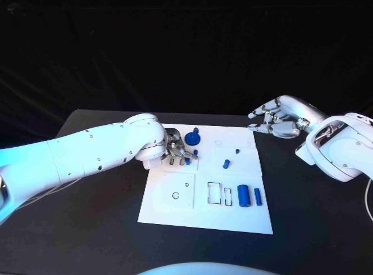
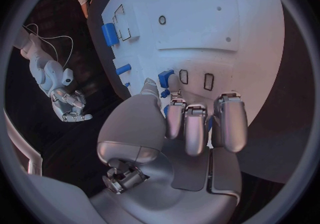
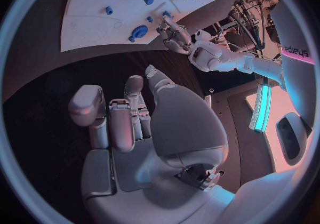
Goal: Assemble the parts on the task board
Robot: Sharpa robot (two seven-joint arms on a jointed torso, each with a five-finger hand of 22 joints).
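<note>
The left hand (image 1: 176,152) appears to pinch a small, rigid, dark blue peg (image 1: 188,161); grip its sides. The right hand (image 1: 275,122) hovers curled, empty.

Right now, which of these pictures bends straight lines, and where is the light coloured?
Both wrist views are fisheye: the board's straight edges curve in each. In the head view the board's edges stay straight and a bluish light falls on the left arm. The right wrist view shows pinkish light at the circle's rim.
</note>
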